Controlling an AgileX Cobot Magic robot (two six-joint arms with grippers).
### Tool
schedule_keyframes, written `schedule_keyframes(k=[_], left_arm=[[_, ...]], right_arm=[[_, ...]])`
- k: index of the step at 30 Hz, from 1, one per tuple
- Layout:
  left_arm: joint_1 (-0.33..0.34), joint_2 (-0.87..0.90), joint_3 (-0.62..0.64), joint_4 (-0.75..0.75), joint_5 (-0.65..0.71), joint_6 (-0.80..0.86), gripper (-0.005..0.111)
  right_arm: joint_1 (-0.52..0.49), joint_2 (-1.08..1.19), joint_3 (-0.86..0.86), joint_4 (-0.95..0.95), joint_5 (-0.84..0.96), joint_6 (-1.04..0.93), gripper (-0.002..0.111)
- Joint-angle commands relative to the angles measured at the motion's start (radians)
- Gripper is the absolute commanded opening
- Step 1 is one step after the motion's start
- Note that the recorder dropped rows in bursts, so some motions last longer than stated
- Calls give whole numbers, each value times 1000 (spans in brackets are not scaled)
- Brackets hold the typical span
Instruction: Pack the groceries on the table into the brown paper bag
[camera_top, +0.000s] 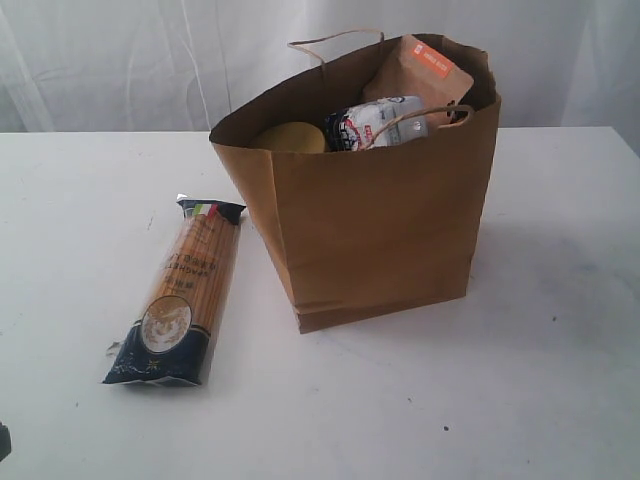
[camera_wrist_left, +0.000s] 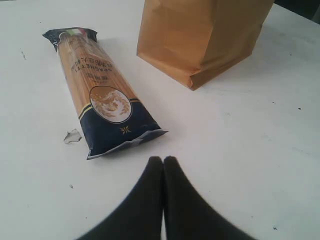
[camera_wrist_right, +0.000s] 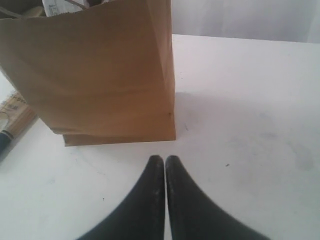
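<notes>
The brown paper bag (camera_top: 385, 215) stands upright in the middle of the table (camera_top: 540, 380). Inside it show a brown orange-labelled pouch (camera_top: 420, 78), a blue-white packet (camera_top: 375, 122) and a yellow lid (camera_top: 292, 137). The long spaghetti packet (camera_top: 185, 290) with dark-blue ends lies flat to the left of the bag. In the left wrist view, my left gripper (camera_wrist_left: 163, 160) is shut and empty, a little short of the spaghetti packet (camera_wrist_left: 100, 90) and the bag (camera_wrist_left: 200, 35). My right gripper (camera_wrist_right: 164, 159) is shut and empty, facing the bag (camera_wrist_right: 95, 75). Neither gripper shows in the exterior view.
A small scrap of clear wrapper (camera_wrist_left: 72, 136) lies on the table beside the packet's dark-blue end. A white curtain (camera_top: 120, 60) hangs behind the table. Small dark specks (camera_top: 446, 429) dot the tabletop.
</notes>
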Motion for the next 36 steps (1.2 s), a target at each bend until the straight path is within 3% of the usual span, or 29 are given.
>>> schedule_keyframes(k=[1,6,11,16,30,36], left_arm=[[-4,-6,4,0,1,-2,0],[-4,-6,4,0,1,-2,0],[-4,-6,4,0,1,-2,0],[-4,-6,4,0,1,-2,0],[-4,-6,4,0,1,-2,0],[-4,-6,4,0,1,-2,0]], right_arm=[[-11,-11,22,63,-29,3,1],[-20,-40,138,61,-169,3,1],[-82,-73,271,61,-396,3,1],[-150,-81,358,65,-502,3,1],[-331,-85,504,133,-706,3,1],[-387,-140,504,131,-700,3,1]])
